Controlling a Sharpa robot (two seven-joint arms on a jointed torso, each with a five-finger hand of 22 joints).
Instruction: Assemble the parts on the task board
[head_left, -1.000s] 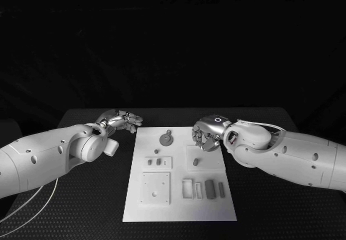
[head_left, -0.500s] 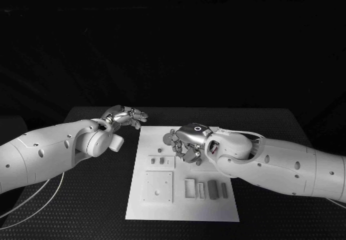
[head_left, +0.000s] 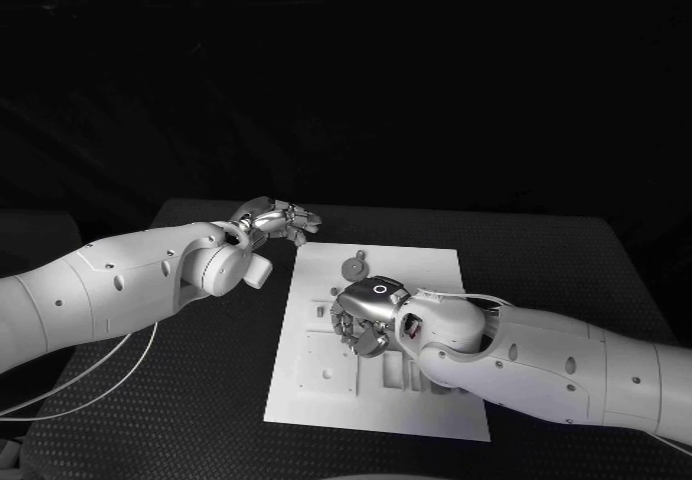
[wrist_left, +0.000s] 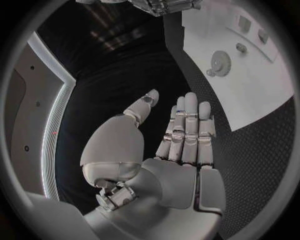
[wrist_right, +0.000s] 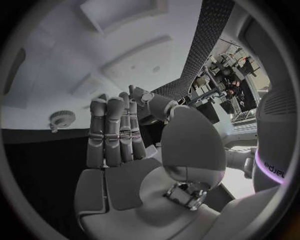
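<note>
Your right hand (head_left: 368, 312) sits low over the middle of the task board (head_left: 433, 270), palm down, fingers (head_left: 343, 330) curled toward the plate. In the right wrist view the fingers (wrist_right: 112, 132) stand straight and side by side, thumb bent over to their tips, nothing between them. Can't tell from the head view whether the tips touch the board. Right arm (head_left: 562, 365) is smooth white shell w/ a thin cable looping near the wrist; it runs in from the bench's right side & covers the board's right half.

Your left hand (head_left: 277, 220) hangs off the board's far left corner, over bare bench (head_left: 173, 400), fingers loosely bent in the head view. The left wrist view shows the fingers (wrist_left: 190, 130) straight & close together, thumb splayed, holding nothing. Left arm (head_left: 116, 290) is the same white shell, w/ 2 white cables drooping below it.

Both hands are silver metal, segmented.

Board: flat white rectangular plate, matt, lying on the dark woven-textured bench. Far end carries a grey gear part (head_left: 353, 268), round w/ a toothed rim, also seen in the left wrist view (wrist_left: 220, 62) next to a small round peg (wrist_left: 241, 47). Near end has shallow rectangular recesses, incl. a square plate (head_left: 325, 365) w/ small holes & narrow slots (head_left: 397, 375) partly under the right arm.
</note>
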